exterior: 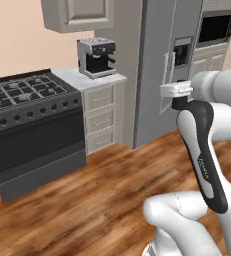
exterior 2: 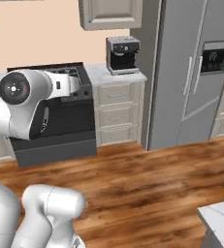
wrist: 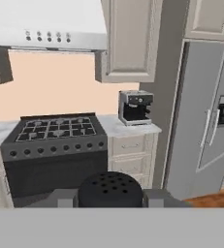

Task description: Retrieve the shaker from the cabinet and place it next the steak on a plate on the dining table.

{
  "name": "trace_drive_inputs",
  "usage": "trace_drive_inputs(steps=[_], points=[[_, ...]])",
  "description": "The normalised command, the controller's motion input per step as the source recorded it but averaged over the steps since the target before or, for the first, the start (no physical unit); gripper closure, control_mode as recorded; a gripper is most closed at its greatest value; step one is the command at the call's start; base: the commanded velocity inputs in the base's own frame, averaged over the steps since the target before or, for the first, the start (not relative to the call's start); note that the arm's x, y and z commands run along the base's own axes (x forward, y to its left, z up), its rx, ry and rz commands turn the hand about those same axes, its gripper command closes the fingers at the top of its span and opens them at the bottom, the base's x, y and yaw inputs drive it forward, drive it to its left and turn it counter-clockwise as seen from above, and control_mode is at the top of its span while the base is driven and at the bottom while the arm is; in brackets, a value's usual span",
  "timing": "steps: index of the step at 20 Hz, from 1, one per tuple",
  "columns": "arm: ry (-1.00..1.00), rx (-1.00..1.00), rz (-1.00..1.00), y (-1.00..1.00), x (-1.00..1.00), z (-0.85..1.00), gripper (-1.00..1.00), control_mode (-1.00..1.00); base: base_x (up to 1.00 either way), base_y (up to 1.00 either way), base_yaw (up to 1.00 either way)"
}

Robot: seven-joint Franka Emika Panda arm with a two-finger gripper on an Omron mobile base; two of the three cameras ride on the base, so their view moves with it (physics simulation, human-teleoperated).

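The kitchen has a peach wall, cream panelled cabinets and a brown wooden floor (exterior: 102, 200). In the hand view the shaker (wrist: 110, 190) sits at the bottom centre, its black domed cap dotted with small holes, pinched between the gripper (wrist: 110, 197)'s 2 grey fingers (wrist: 62, 197), which press against it from the left and the right. The shaker is held up in the air in front of the stove, well apart from any counter.

Beyond it stands a black gas stove (wrist: 55, 145) with a row of knobs along its front, under a white range hood (wrist: 45, 24). Just right of the stove is a marble counter with 3 drawers (exterior: 101, 117), and on it stands a silver and black coffee machine (exterior: 97, 57). Further right rises a tall grey refrigerator (exterior 2: 196, 72) with 2 vertical handles and a dispenser panel.

In the left base view the white arm (exterior: 207, 150) bends up at the right. In the right base view a corner of the dining table (exterior 2: 220, 218), white with grey veins, shows at the lower right.
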Motion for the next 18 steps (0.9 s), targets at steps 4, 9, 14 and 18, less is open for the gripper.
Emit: trace_drive_inputs(steps=[4, 9, 14, 18], points=[[0.0, 0.0, 0.0, 0.0, 0.0, 0.0, 1.0, 1.0, -0.3, 0.0, -0.59], [0.0, 0.0, 0.0, 0.0, 0.0, 0.0, 1.0, 1.0, -0.3, 0.0, -0.59], [0.0, 0.0, 0.0, 0.0, 0.0, 0.0, 1.0, 1.0, -0.3, 0.0, -0.59], [0.0, 0.0, 0.0, 0.0, 0.0, 0.0, 1.0, 1.0, -0.3, 0.0, -0.58]])
